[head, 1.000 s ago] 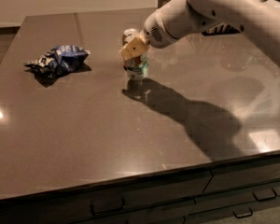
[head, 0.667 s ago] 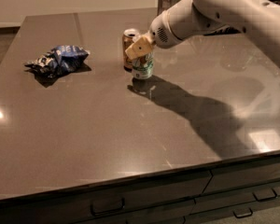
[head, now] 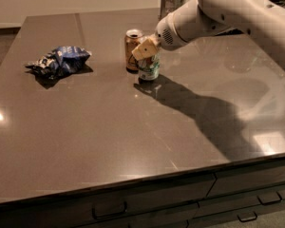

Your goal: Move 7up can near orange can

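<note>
The 7up can [head: 149,68], white with green markings, stands upright on the dark table [head: 109,141]. My gripper [head: 146,49] comes in from the upper right and is opening at the can's top part, with its tan fingers [head: 143,47] covering the lid. The orange can [head: 131,50], orange-gold with a silver top, stands upright just behind and to the left of the 7up can, very close to it. The gripper partly hides the right side of the orange can.
A crumpled blue chip bag [head: 61,61] lies at the left of the table. A metallic container [head: 172,1] stands at the back edge behind my arm. Drawers [head: 237,189] run below the table's front edge.
My gripper has moved to the right along with the 7up can. The orange can, hidden behind the gripper before, now shows to its left.
</note>
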Tool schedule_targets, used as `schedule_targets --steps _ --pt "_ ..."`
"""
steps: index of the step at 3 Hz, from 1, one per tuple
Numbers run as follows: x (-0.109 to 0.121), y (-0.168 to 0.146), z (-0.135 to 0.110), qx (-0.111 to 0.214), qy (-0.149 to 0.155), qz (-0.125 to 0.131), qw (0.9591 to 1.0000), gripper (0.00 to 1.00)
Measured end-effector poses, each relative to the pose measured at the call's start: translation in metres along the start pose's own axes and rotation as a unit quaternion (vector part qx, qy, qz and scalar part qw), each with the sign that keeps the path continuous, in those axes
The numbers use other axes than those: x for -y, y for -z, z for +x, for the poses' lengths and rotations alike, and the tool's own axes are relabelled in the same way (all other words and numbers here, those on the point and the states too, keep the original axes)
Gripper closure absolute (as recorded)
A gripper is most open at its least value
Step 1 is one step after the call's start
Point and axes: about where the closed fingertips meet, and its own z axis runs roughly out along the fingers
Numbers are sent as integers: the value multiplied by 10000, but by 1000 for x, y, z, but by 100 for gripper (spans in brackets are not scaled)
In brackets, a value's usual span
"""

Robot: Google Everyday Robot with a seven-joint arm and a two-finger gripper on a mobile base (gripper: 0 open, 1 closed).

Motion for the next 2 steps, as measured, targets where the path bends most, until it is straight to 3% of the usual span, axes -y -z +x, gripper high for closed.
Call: schedule_targets --steps 1,2 --pt "-1 -2 0 -5 6 -16 10000 12" --pt "-3 -3 0 -10 12 -31 10000 0"
